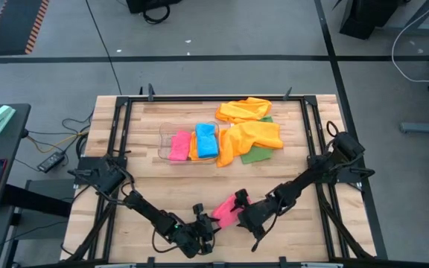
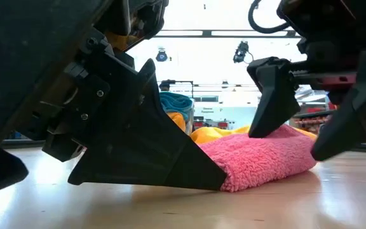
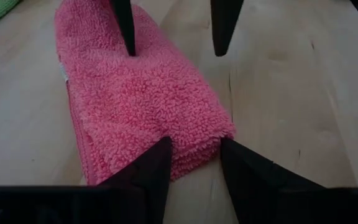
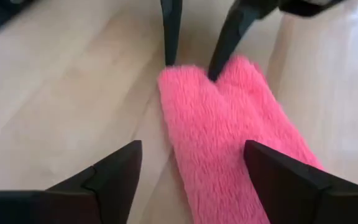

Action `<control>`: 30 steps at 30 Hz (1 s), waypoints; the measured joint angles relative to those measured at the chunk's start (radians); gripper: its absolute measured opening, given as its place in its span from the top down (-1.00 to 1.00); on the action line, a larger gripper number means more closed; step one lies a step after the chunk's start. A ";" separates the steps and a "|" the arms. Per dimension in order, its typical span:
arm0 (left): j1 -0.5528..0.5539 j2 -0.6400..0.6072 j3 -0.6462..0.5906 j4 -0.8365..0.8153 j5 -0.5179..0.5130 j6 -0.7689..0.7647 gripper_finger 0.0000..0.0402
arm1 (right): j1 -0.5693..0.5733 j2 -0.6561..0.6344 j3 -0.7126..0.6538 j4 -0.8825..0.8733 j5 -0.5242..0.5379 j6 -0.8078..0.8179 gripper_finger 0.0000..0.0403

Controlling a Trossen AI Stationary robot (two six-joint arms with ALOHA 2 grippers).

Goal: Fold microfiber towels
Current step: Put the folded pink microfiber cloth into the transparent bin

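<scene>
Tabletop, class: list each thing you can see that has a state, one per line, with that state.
Pink towel at the front: folded narrow, flat on the table.
Left gripper: fingers around the pink towel's end.
Right gripper: open over the towel's other end.
Clear bin: holds folded pink, orange and blue towels.
Orange towels: crumpled, unfolded.
Green towel: flat, partly under the orange.

Both pincers meet at pink towel (image 1: 226,208).

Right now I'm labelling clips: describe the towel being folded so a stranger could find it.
On the wooden table, look at the near edge, between both arms. The folded pink towel lies there alone; the other pink one sits in the clear bin.
</scene>
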 joint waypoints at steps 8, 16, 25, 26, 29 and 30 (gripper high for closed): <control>-0.008 -0.011 0.000 -0.028 0.029 -0.003 0.27 | -0.039 -0.011 0.000 -0.072 -0.029 0.128 -0.50; -0.021 -0.012 0.000 -0.041 0.029 -0.011 0.30 | -0.101 -0.099 0.000 -0.221 -0.106 0.242 -0.49; -0.024 -0.013 -0.001 -0.044 0.031 -0.019 0.29 | -0.104 -0.223 -0.001 -0.289 -0.092 0.239 -0.49; -0.024 -0.013 -0.001 -0.044 0.032 -0.019 0.29 | -0.095 -0.224 -0.001 -0.254 -0.078 0.212 -0.49; -0.024 -0.013 -0.001 -0.044 0.033 -0.019 0.29 | -0.054 -0.199 -0.001 -0.141 -0.025 0.111 -0.49; -0.024 -0.014 -0.001 -0.044 0.033 -0.019 0.30 | -0.040 -0.182 -0.001 -0.113 -0.005 0.081 -0.49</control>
